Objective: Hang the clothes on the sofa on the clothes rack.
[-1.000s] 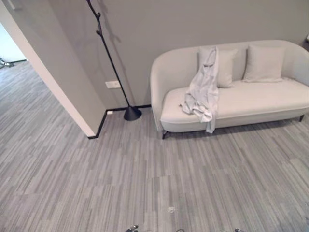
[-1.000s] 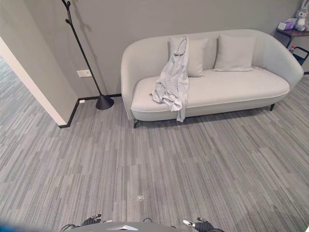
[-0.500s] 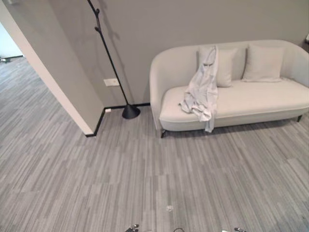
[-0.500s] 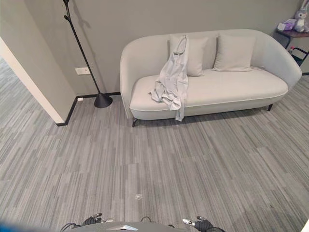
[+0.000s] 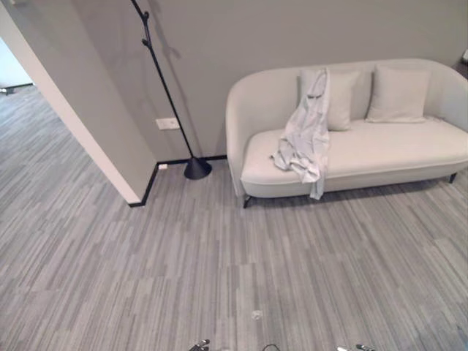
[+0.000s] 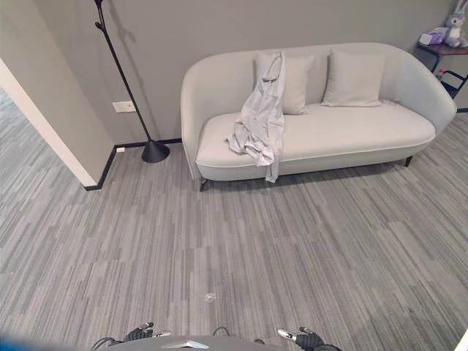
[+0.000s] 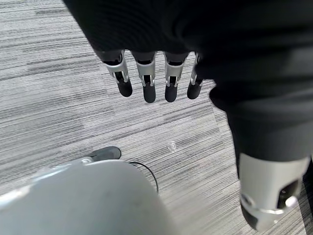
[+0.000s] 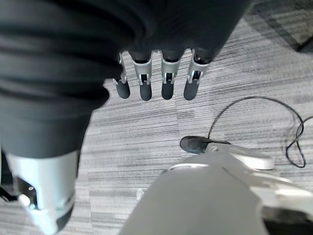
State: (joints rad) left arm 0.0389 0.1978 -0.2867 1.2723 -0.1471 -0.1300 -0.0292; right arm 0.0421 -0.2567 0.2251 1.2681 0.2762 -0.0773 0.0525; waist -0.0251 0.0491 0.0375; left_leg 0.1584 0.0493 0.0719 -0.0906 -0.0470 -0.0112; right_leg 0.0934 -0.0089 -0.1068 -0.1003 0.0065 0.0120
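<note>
A pale grey garment (image 6: 261, 120) hangs from the back of the cream sofa (image 6: 365, 135) down over its seat front, at the sofa's left part. A black clothes rack (image 6: 126, 84), a thin pole on a round base (image 6: 155, 152), stands by the wall left of the sofa. My left hand (image 7: 146, 81) hangs over the floor with straight fingers, holding nothing. My right hand (image 8: 154, 81) hangs the same way, open and empty. Both hands are far from the sofa, at the near edge of the eye views.
Two cushions (image 6: 356, 78) lean on the sofa's back. A wall corner (image 6: 69, 150) juts out at the left beside the rack. A small side table with a toy (image 6: 447, 36) stands at the far right. A tiny scrap (image 6: 210, 297) lies on the carpet.
The whole scene has shifted slightly, so the camera moved a little. The garment, sofa and rack stay where they were.
</note>
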